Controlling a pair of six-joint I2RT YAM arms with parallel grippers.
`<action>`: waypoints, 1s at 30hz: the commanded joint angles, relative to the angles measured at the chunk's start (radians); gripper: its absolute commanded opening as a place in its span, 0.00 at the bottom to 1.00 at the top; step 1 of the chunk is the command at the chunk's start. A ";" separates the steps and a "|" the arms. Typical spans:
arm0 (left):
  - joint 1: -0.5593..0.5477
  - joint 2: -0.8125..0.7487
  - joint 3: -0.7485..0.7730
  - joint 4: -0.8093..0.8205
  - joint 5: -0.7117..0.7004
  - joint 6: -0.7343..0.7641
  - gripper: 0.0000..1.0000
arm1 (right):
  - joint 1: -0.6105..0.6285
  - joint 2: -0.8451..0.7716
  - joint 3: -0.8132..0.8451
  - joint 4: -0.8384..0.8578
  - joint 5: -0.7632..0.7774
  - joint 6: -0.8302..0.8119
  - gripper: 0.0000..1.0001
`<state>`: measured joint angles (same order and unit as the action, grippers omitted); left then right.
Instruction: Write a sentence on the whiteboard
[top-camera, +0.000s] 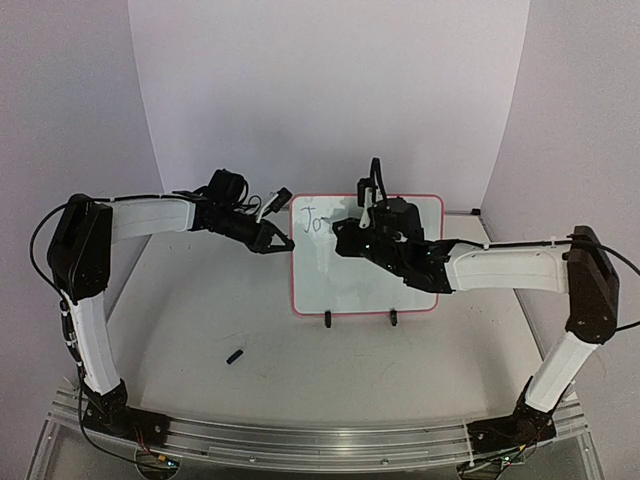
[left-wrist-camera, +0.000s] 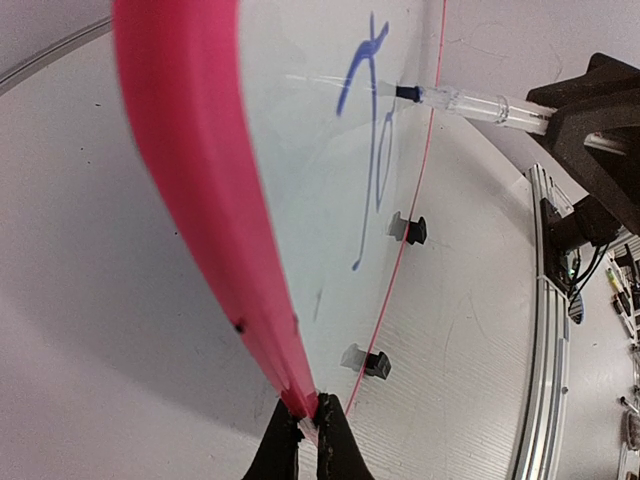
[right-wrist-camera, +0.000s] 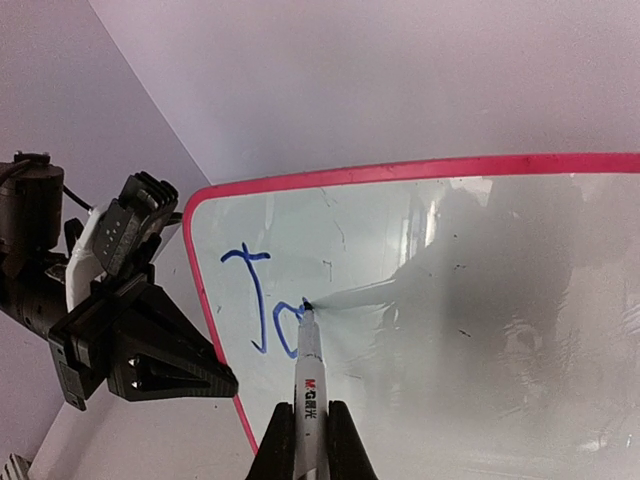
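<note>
- Two arms are up on my screens, both at the whiteboard (top-camera: 350, 285), which stands upright on its two black clip feet (top-camera: 327, 320) about mid-table, its face towards the arm bases.
- My left gripper (left-wrist-camera: 310, 425) has its jaws closed tight on the board's pink-red rim at the left edge. On the wrist view the rim runs straight into the fingertips.
- My right gripper (right-wrist-camera: 308, 440) is clamped on a marker (right-wrist-camera: 308, 375), a white barrel with printed lettering, pointing at the board face.
- The marker's tip touches the board near its upper left corner, right at the second letter.
- The sentence (right-wrist-camera: 262, 300) reads as a blue "J" with a round "o" beside it, thin and uneven. I can't make out more.
- A small black cap-like piece (top-camera: 235, 356) lies on the table (top-camera: 200, 300), near the left arm and well apart from the board.
</note>
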<state>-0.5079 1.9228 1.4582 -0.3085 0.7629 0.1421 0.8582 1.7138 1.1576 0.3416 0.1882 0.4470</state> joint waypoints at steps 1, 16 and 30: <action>-0.024 -0.022 0.005 -0.076 -0.047 0.078 0.00 | -0.003 -0.004 0.021 -0.006 0.058 0.010 0.00; -0.024 -0.022 0.007 -0.078 -0.047 0.078 0.00 | -0.003 -0.050 -0.074 -0.012 0.047 0.055 0.00; -0.026 -0.025 0.007 -0.080 -0.050 0.079 0.00 | 0.000 -0.116 -0.058 0.028 0.022 0.011 0.00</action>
<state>-0.5121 1.9175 1.4586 -0.3149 0.7570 0.1525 0.8597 1.6173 1.0821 0.3516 0.1838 0.4725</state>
